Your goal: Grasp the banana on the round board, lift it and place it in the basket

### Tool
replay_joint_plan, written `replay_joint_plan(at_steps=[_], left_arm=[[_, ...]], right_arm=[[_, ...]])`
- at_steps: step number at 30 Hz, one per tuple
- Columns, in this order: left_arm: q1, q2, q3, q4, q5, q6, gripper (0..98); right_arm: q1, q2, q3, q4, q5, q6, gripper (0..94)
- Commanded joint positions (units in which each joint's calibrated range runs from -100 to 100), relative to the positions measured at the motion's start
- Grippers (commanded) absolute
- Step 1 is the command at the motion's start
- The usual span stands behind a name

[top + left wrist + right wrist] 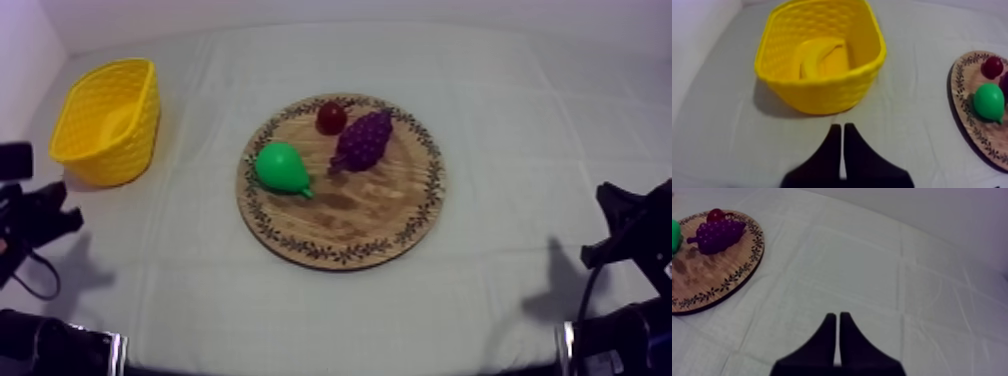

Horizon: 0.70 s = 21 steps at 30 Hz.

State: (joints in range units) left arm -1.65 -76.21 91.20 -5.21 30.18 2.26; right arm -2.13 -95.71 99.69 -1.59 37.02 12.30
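Observation:
The banana (818, 57) lies inside the yellow basket (822, 87), seen from the left wrist view. From above, the basket (108, 122) stands at the far left of the table. The round wooden board (345, 215) sits in the middle. My left gripper (839, 131) is shut on nothing and points at the basket's near wall from a short way off. It hangs at the left edge (58, 218) in the top view. My right gripper (837, 319) is shut and empty over bare cloth to the right of the board, at the right edge (612, 215) from above.
On the board lie a green pear (282, 168), a purple bunch of grapes (363, 141) and a small red fruit (332, 117). The board's front half is bare wood. Grey-white cloth (520, 150) spreads around the board.

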Motion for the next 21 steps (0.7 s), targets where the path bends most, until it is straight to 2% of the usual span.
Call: replay_joint_plan(at_steps=[1,6,9,12,17,21], left_arm=[[-0.31,-11.92,4.91,0.49,1.52,-0.42,0.1],[0.27,-19.95,6.73,1.86,6.13,-3.24,0.1],[0.99,-22.26,6.77,2.34,7.60,-3.63,0.1],[1.66,-23.10,6.84,2.57,7.98,0.06,0.1],[2.04,-23.46,8.03,2.72,4.21,7.68,0.1],[2.10,-23.52,8.27,2.76,3.39,8.72,0.1]], right_arm=[[-0.01,-0.04,-0.03,0.00,-0.01,-0.02,0.6],[-0.01,-0.04,-0.03,0.00,-0.01,-0.03,0.6],[-0.06,-0.04,-0.03,0.00,-0.01,-0.01,0.6],[-0.08,-0.04,-0.03,0.00,-0.01,-0.01,0.6],[-0.09,-0.04,-0.03,0.00,-0.01,-0.01,0.6],[-0.11,-0.04,-0.03,0.00,-0.01,-0.01,0.6]])
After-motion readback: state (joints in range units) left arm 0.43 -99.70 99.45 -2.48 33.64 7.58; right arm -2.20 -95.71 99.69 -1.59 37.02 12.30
